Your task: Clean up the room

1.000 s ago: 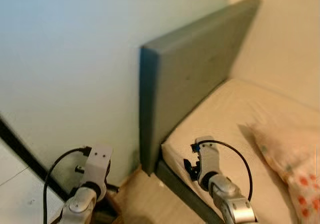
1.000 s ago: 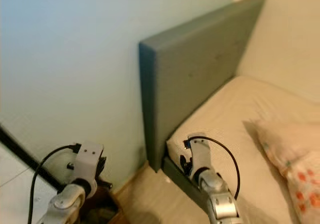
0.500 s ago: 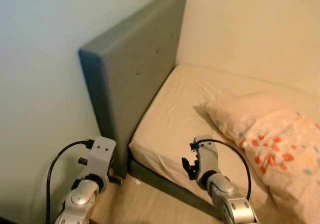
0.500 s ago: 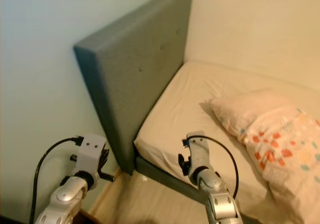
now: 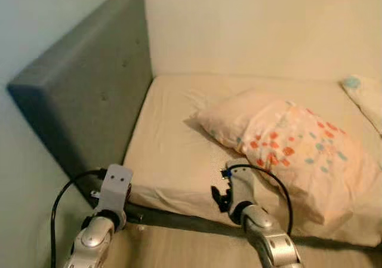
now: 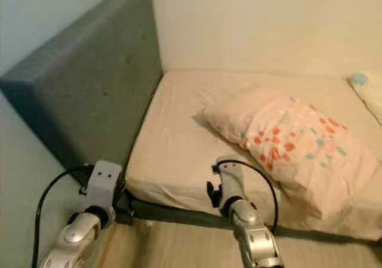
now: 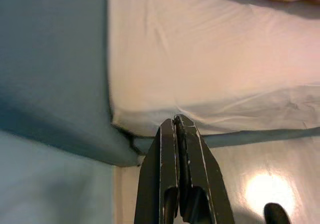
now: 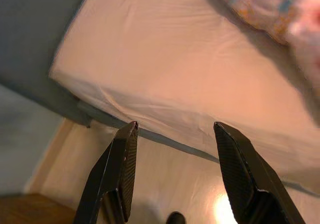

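While both arms hang low in front of me with nothing in them, I read this step as lining up on the bed (image 5: 179,160) before reaching for anything, and the likeliest thing to tidy is the pillow (image 5: 286,151). To do it well I would square my stance to the bed's near edge first, since I face it at an angle, then bring the right gripper (image 8: 175,176) up and over the mattress rather than dragging it across the sheet. That gripper has its fingers spread wide, hovering over the floor (image 8: 165,184) just beside the dark bed frame (image 5: 191,222), so it is ready to take a corner of soft fabric. The left gripper (image 7: 177,129) has its fingers pressed together, empty, pointing at the bed corner beside the grey headboard (image 5: 89,95); I would part them before asking it to help.

The pillow lies on the mattress, well apart from the headboard, tilted askew towards the bed's right side. It is cream with orange and teal spots and looks plump and slack, so I expect it to sag if pinched at one corner. More pale bedding (image 5: 361,95) sits at the far right edge.
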You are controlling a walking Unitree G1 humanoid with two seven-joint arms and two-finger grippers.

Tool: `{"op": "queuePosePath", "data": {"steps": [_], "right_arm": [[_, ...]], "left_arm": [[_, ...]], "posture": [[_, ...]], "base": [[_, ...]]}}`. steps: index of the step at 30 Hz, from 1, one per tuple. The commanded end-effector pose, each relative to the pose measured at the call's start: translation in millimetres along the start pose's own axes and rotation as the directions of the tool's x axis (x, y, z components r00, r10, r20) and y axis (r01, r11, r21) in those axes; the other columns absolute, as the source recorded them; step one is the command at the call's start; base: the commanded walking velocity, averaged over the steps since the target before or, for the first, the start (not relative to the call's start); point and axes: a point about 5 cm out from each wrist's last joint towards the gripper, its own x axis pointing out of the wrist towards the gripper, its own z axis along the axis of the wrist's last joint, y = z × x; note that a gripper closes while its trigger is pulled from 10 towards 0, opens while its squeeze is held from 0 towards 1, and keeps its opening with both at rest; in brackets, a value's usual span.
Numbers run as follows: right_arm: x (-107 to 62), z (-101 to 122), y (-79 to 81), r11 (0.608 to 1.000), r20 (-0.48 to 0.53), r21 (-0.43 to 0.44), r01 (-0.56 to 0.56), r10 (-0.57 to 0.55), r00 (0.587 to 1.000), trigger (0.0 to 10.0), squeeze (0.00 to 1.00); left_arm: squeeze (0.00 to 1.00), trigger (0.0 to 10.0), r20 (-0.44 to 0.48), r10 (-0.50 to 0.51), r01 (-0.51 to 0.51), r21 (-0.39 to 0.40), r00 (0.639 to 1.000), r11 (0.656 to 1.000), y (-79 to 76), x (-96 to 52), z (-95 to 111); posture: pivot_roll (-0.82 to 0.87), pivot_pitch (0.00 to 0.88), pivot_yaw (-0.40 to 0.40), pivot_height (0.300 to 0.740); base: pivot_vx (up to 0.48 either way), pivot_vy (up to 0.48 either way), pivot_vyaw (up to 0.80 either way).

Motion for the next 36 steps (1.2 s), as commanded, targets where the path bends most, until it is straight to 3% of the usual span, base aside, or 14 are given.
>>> {"op": "queuePosePath", "data": {"steps": [1, 26, 36], "right_arm": [[1.1, -0.5, -2.0, 1.0, 0.0, 0.002, -0.004, 0.004, 1.0, 10.0, 0.0], [-1.0, -2.6, -0.9, 0.999, -0.012, -0.006, -0.047, 0.047, 0.999, 10.0, 0.0], [1.0, 0.6, 1.6, 0.998, 0.004, -0.012, -0.066, 0.066, 0.998, 10.0, 0.0]], "left_arm": [[0.0, 10.0, 0.012, -0.001, 0.001, -0.031, 1.0, 1.0, -4.6, -2.5, -0.4], [0.0, 10.0, 0.031, 0.019, -0.018, -0.056, 0.999, 0.998, -4.1, -3.2, 0.9], [0.0, 10.0, 0.085, 0.02, -0.009, -0.135, 0.996, 0.991, -5.1, -6.1, 7.7]], "posture": [[-0.03, 0.118, -0.004, 0.74], [-0.04, 0.117, -0.018, 0.74], [-0.03, 0.115, -0.024, 0.74]], "base": [[0.0, 0.0, -0.8], [0.0, 0.0, -0.8], [0.0, 0.0, -0.08]]}}
